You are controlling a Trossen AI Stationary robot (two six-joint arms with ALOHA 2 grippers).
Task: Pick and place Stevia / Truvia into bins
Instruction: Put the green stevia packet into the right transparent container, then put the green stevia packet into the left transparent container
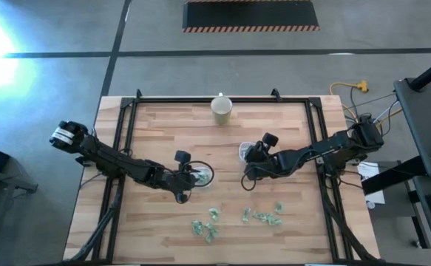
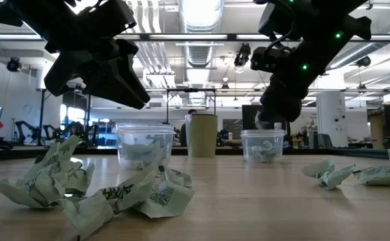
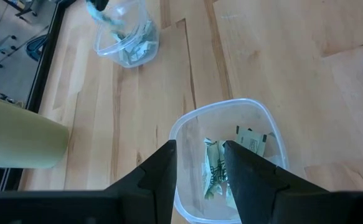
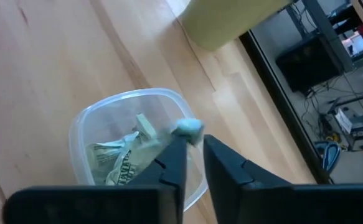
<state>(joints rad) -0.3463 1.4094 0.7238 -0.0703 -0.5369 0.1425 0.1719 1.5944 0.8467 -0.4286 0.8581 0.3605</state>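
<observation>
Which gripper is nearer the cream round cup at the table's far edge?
Right. The right gripper hangs over a clear plastic square bin just below the cream round cup; the left gripper sits farther off, above the other bin.

My gripper [image 4: 192, 144] hangs right over a clear bin [image 4: 81, 130] on the wood table [image 4: 38, 56], fingers a narrow gap apart with a pale packet [image 4: 188, 128] at their tips. Crumpled packets [image 4: 116, 158] sit inside (a cream cup [image 4: 231, 18] stands beyond).
</observation>
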